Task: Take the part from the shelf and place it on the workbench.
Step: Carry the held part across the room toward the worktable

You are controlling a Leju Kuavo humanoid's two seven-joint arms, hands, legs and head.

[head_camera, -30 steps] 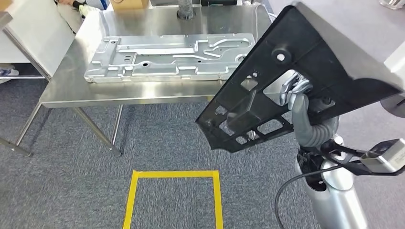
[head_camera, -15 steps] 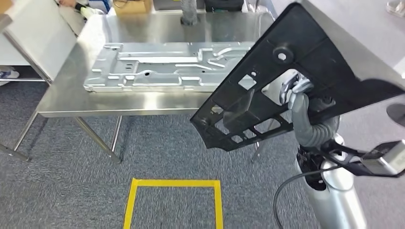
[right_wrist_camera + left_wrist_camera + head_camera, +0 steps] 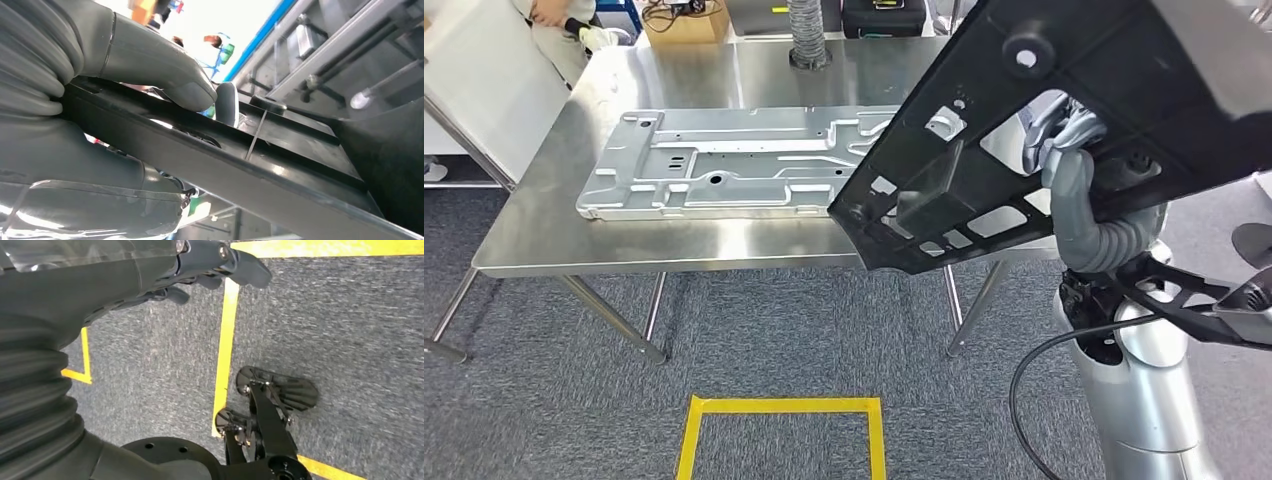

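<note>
black plastic part [image 3: 1064, 120]: being carried by the right hand [image 3: 1064, 135], thumb clamping its rim, tilted over the near edge of the steel workbench [image 3: 544, 235] for set-down. left hand [image 3: 210, 265]: hanging empty, fingers loosely spread, above carpet. stamped metal panel [image 3: 724, 165]: lying beyond the part.

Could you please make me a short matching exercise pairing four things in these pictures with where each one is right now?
Things:
1. black part
2. metal plate
3. yellow tape square
4. cardboard box

Places:
A. on the carpet in front of the workbench
B. at the workbench's far edge
C. held by the right hand, off the table
D. lying flat on the workbench

Pairs: 1-C, 2-D, 3-A, 4-B
</note>
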